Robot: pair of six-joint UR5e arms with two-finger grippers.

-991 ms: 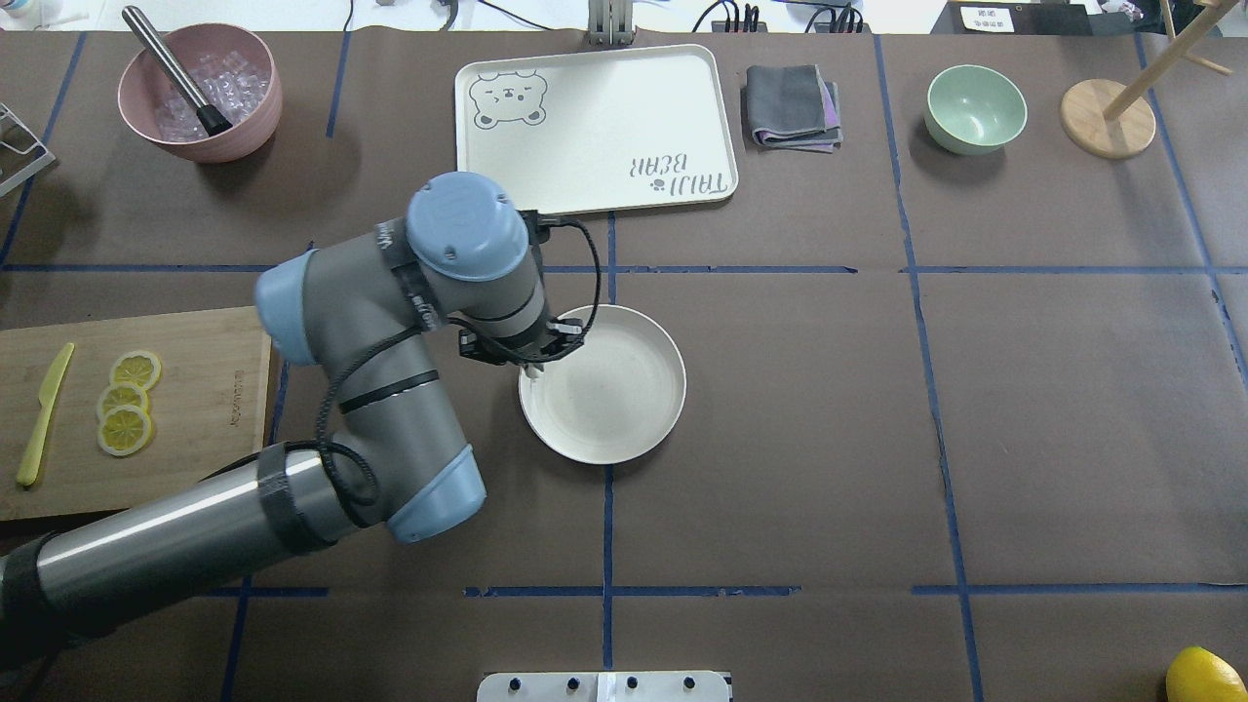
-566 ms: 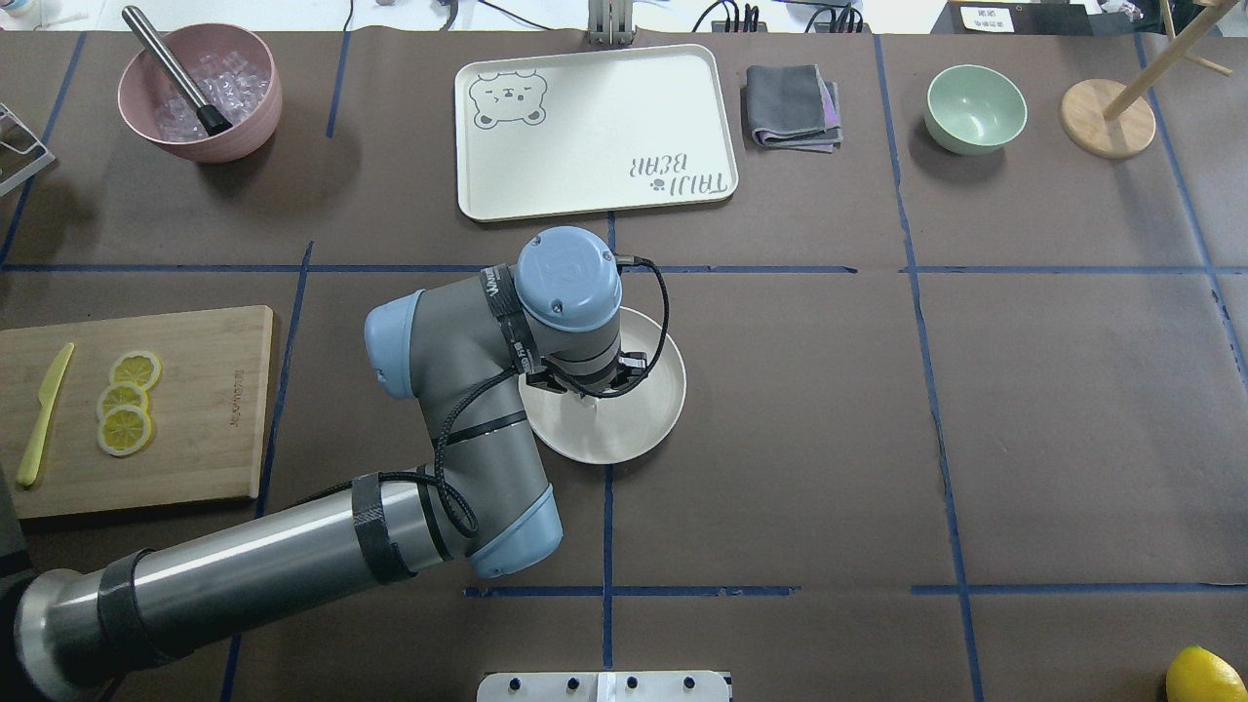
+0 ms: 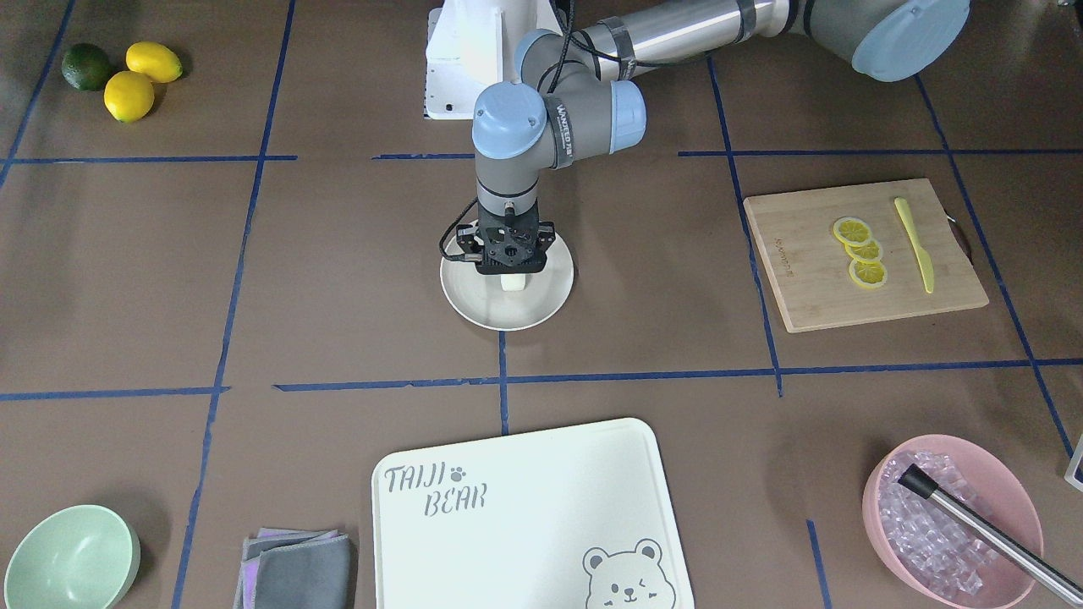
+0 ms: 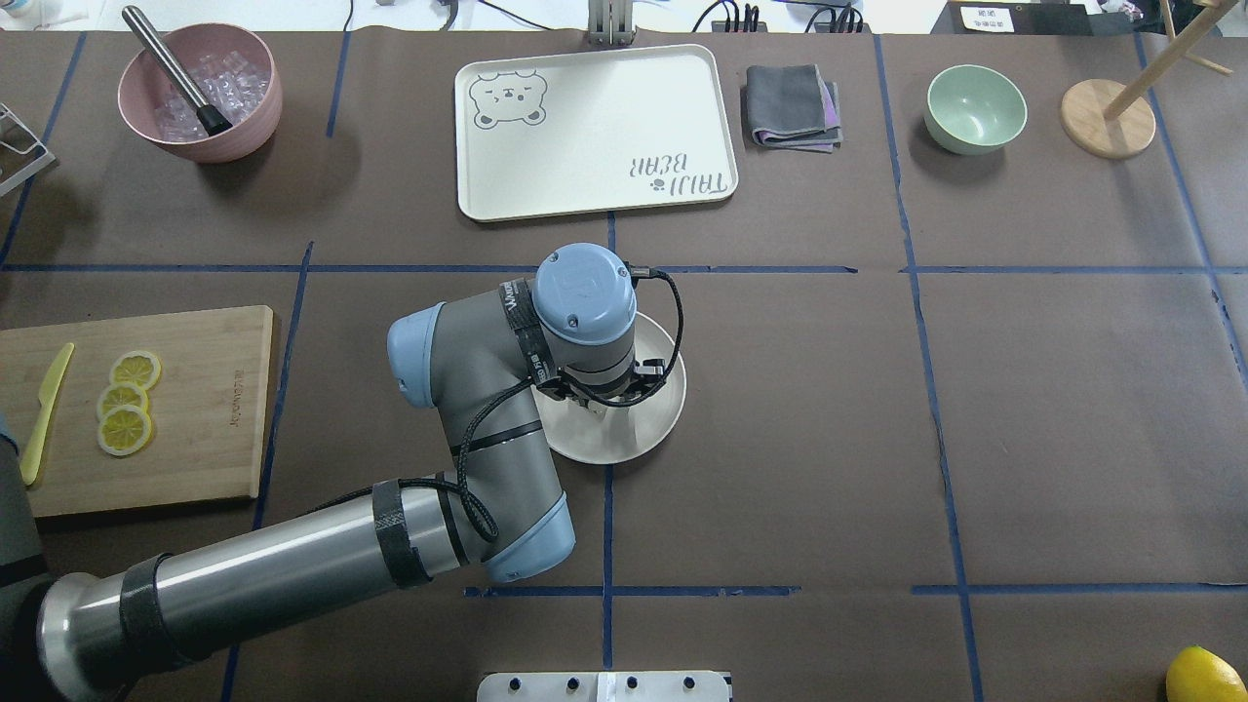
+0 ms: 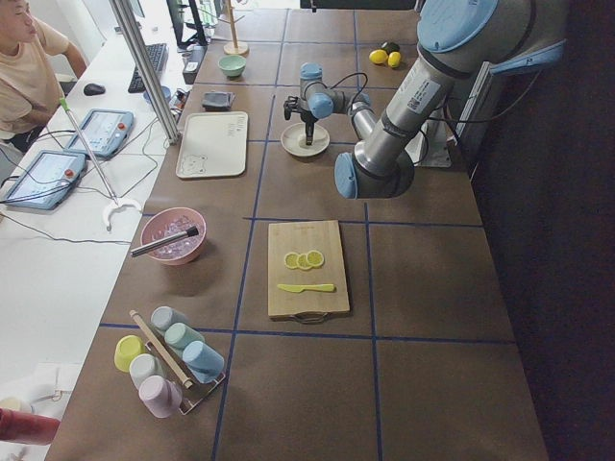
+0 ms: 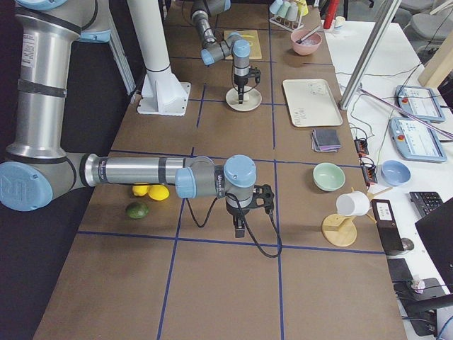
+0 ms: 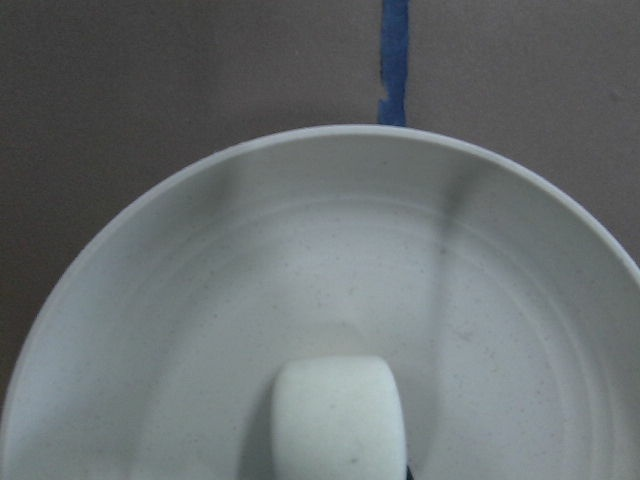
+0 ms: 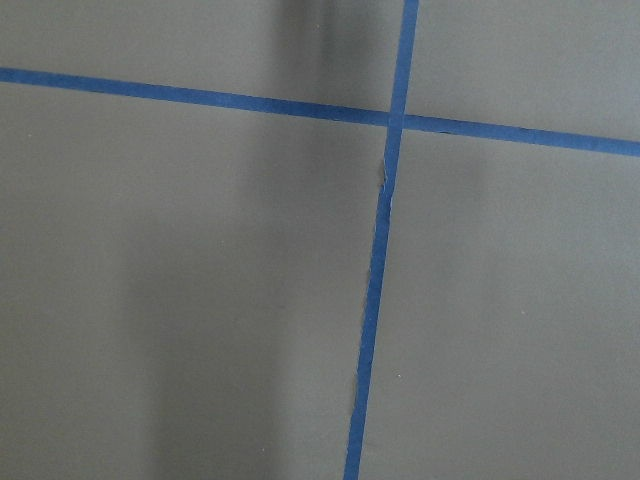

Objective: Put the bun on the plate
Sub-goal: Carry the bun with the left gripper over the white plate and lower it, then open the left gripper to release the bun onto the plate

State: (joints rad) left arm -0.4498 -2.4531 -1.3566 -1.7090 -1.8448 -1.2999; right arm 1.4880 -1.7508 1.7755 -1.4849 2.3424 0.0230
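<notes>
The round cream-white plate (image 3: 474,309) sits at mid-table on the brown cover. My left gripper (image 3: 511,277) points straight down over the plate's middle, opening around the small white bun (image 3: 512,285), which hangs just above the plate floor or touches it. In the left wrist view the bun (image 7: 335,415) fills the bottom centre with the plate (image 7: 300,250) spread beneath it. From overhead the wrist hides the bun and covers the plate's (image 4: 643,439) left half. My right gripper (image 6: 240,231) hangs over bare table far from the plate; I cannot tell whether it is open or shut.
A bear-printed tray (image 3: 525,507) lies beyond the plate. There is a cutting board (image 3: 804,271) with lemon slices and a yellow knife, a pink bowl (image 3: 880,507) of ice, a mint-green bowl (image 3: 68,558), folded cloths (image 3: 296,558), and lemons and a lime (image 3: 127,72). A person sits at the side desk.
My left arm has swung right, carrying the bun from the plate's left rim to over its middle, and has slowed.
</notes>
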